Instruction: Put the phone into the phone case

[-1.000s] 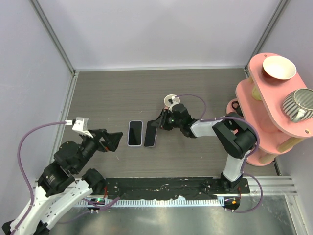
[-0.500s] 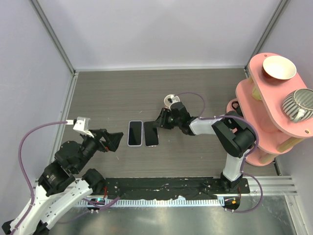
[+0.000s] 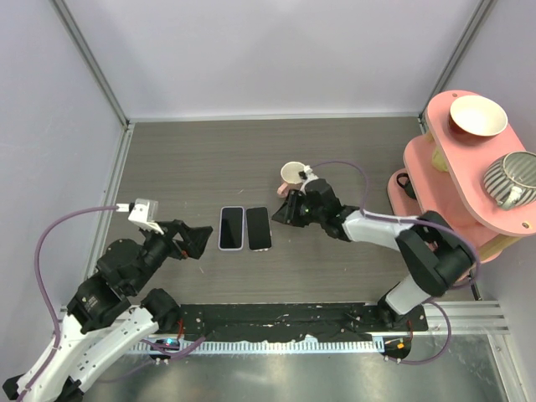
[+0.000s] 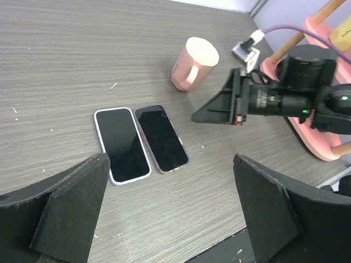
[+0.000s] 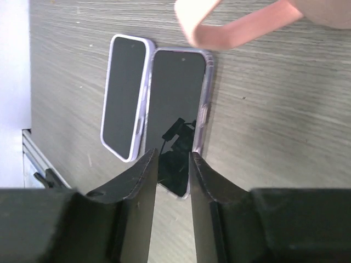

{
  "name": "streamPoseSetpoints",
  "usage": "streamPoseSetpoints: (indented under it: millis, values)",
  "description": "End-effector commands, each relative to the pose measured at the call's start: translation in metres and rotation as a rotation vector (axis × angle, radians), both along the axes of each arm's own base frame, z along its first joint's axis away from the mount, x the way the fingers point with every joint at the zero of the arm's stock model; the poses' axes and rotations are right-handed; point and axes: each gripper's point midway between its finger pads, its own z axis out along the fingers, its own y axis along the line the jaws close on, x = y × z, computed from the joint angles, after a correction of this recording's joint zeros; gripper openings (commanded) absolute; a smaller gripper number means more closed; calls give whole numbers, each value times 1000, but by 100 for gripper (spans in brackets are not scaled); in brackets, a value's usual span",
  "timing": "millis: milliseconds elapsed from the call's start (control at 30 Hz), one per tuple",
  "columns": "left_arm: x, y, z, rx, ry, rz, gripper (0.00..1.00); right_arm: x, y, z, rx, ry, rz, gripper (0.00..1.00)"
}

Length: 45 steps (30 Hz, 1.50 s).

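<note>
1. Grey desk (image 3: 335,151) carried two dark, phone-shaped slabs lying flat, side by side and touching: a pale-rimmed slab (image 3: 231,228) and a purple-rimmed slab (image 3: 259,229).
2. Phone and case could not be told apart, so insertion remained unconfirmed.
3. Just beside the purple-rimmed slab, the right pincer (image 3: 280,209) hung narrowly parted and empty.
4. Opposite, the left pincer (image 3: 199,241) stood spread wide and empty.

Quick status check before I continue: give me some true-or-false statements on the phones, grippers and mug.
The left phone and right phone lie flat, side by side. True.
The left gripper holds a phone. False: it is open and empty.
The right gripper clamps the right phone. False: nothing sits between its fingers.
A mug stands beyond the right gripper. True.
The shelf is bare. False: it carries a bowl and a cup.
</note>
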Motion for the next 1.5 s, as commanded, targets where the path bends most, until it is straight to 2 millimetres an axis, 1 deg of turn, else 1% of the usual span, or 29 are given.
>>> streamPoseSetpoints:
  millis: [0, 33, 67, 133, 167, 200, 233, 267, 300, 333, 367, 400, 433, 467, 500, 533, 567, 600, 700, 733, 800, 833, 900, 1067, 1133, 1167, 1200, 1267, 1467]
  values:
    - [3, -3, -2, 14, 5, -5, 100, -16, -9, 35, 28, -83, 32, 32]
    - [2, -3, -2, 12, 3, -6, 100, -24, -10, 36, 33, -77, 52, 28]
    - [3, -3, -2, 13, 4, -6, 100, -30, -12, 49, 53, -105, 70, 27]
    - [3, -4, -4, 17, 9, -9, 100, -46, -16, 49, 54, -97, 104, 25]
    - [4, -5, -4, 18, 10, -11, 100, -55, -17, 67, 85, -136, 141, 25]
    - [4, -6, -5, 23, 17, -14, 100, -62, -20, 67, 85, -138, 158, 26]
    - [5, -7, -6, 26, 21, -15, 100, -69, -25, 71, 81, -142, 172, 32]
    - [5, -8, -7, 29, 25, -17, 100, -76, -30, 90, 102, -194, 181, 36]
    - [6, -10, -9, 33, 33, -21, 100, -80, -36, 97, 89, -238, 194, 43]
    - [7, -11, -10, 35, 35, -23, 100, -87, -45, 96, 59, -234, 189, 59]
    - [8, -12, -9, 35, 35, -23, 100, -83, -55, 101, 27, -275, 151, 79]
    - [9, -14, -10, 35, 37, -26, 100, -87, -67, 125, 34, -373, 131, 87]
    - [10, -16, -10, 33, 38, -30, 100, -89, -78, 125, 1, -385, 108, 93]
    - [11, -17, -10, 32, 37, -31, 100, -89, -87, 134, -11, -426, 77, 94]
    - [11, -18, -10, 32, 38, -34, 100, -87, -100, 152, -14, -497, 21, 96]
    - [12, -19, -10, 30, 37, -37, 100, -89, -110, 152, -37, -496, -9, 98]
    - [12, -19, -9, 27, 33, -36, 100, -89, -116, 155, -46, -504, -39, 98]
    - [12, -19, -9, 28, 36, -36, 100, -85, -126, 164, -59, -521, -96, 98]
    - [12, -16, -6, 15, 26, -21, 100, -87, -136, 173, -45, -511, -154, 98]
    - [13, -15, -6, 11, 22, -15, 100, -88, -137, 171, -49, -487, -166, 98]
    - [13, -13, -4, 2, 10, -4, 100, -87, -139, 173, -48, -476, -187, 98]
    - [13, -13, -4, -3, 6, -4, 100, -83, -145, 172, -60, -464, -227, 98]
    - [13, -15, -6, -9, 2, -13, 100, -79, -146, 167, -63, -427, -265, 98]
    - [13, -17, -5, -13, -7, -21, 100, -76, -138, 163, -65, -413, -238, 98]
    - [13, -17, -5, -10, -10, -24, 100, -76, -132, 167, -44, -431, -212, 98]
    - [13, -17, -5, -10, -10, -24, 100, -79, -128, 164, -33, -430, -185, 98]
    - [13, -17, -5, -9, -11, -22, 100, -78, -125, 169, -14, -454, -176, 98]
    - [13, -17, -5, -10, -8, -23, 100, -77, -122, 164, 2, -453, -175, 98]
    - [12, -16, -4, -17, -13, -23, 100, -77, -118, 167, 30, -461, -168, 98]
